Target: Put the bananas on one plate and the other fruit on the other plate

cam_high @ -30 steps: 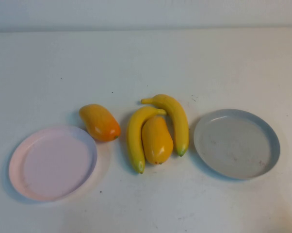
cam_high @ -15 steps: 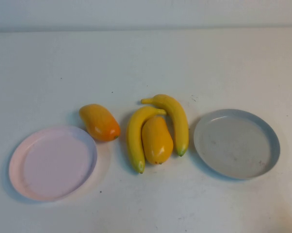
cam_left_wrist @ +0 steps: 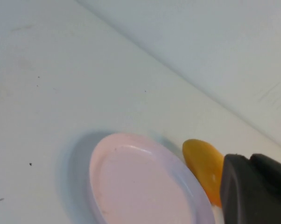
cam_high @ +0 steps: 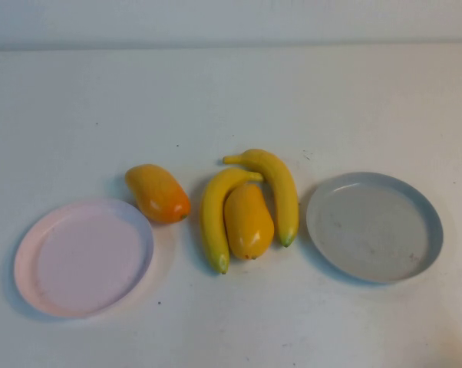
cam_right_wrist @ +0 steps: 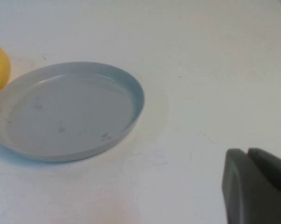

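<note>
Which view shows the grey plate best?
The right wrist view: the grey plate takes up its left half, scuffs and rim clear, beside the shut right claw. The high view shows it whole but smaller. The left wrist view misses it.

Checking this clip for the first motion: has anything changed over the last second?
Yes, the left gripper rose and turned. The bananas, the mangoes and both plates, pink plate and grey plate, lie as before. Left gripper and right gripper stay shut, off the table's middle.
</note>
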`<action>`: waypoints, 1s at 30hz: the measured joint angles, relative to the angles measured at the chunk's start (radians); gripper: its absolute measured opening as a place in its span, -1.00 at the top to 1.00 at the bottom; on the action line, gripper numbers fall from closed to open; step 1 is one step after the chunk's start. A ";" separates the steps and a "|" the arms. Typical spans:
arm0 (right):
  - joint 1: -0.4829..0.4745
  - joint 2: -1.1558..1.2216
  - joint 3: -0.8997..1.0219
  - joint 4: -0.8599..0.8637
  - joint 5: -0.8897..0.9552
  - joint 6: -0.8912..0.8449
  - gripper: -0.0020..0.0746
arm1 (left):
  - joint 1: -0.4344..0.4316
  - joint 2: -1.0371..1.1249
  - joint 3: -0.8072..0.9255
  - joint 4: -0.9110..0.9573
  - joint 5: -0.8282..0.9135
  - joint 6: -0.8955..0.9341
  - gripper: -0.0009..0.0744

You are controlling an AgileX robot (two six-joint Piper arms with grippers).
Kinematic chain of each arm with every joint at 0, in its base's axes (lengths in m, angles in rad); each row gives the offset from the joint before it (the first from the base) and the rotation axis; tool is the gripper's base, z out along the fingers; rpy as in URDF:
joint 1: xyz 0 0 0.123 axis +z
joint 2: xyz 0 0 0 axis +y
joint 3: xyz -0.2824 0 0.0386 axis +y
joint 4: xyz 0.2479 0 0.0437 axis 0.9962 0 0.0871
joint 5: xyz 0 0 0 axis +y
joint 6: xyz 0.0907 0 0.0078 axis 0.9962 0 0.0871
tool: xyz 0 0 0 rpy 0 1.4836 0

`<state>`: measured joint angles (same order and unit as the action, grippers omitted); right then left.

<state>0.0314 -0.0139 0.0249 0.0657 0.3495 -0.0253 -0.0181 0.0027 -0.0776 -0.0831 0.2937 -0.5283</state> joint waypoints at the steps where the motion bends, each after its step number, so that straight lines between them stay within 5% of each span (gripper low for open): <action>1: 0.000 0.000 0.000 0.000 0.000 0.000 0.99 | 0.000 0.020 -0.033 0.000 0.028 -0.002 0.98; 15: 0.000 0.000 0.000 0.000 0.000 0.000 0.99 | 0.000 0.593 -0.567 0.000 0.597 0.272 0.98; 24: 0.000 0.000 0.000 0.000 0.000 0.000 0.99 | -0.004 1.020 -0.734 -0.114 0.578 0.541 0.98; 30: 0.000 0.000 0.000 0.000 0.000 0.000 0.99 | -0.112 1.292 -0.891 -0.139 0.542 0.585 0.98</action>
<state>0.0314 -0.0139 0.0249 0.0657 0.3495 -0.0253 -0.1296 1.2944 -0.9685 -0.2218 0.8361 0.0565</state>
